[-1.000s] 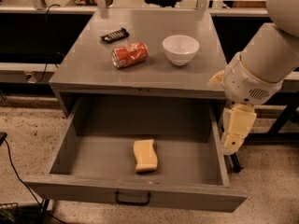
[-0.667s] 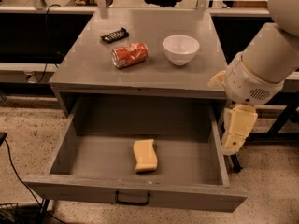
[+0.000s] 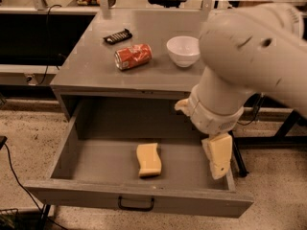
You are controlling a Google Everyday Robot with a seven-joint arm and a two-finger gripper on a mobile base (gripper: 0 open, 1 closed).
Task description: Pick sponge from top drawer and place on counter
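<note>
The pale yellow sponge (image 3: 148, 160) lies flat on the floor of the open top drawer (image 3: 96, 157), near its middle front. The drawer's dark pull handle (image 3: 136, 205) sits centred on the front panel. My gripper (image 3: 218, 156) hangs on the white arm over the drawer's right side, to the right of the sponge and apart from it, its cream-yellow fingers pointing down. The grey counter (image 3: 91, 66) is above the drawer.
On the counter stand a white bowl (image 3: 183, 51), a red soda can (image 3: 133, 56) lying on its side and a dark snack bar (image 3: 117, 36). A cable (image 3: 19, 181) runs over the speckled floor at the left. Dark table legs (image 3: 288, 126) stand at the right.
My arm has swung left and forward, from beside the drawer's right wall to above the drawer's right part. The sponge has not moved.
</note>
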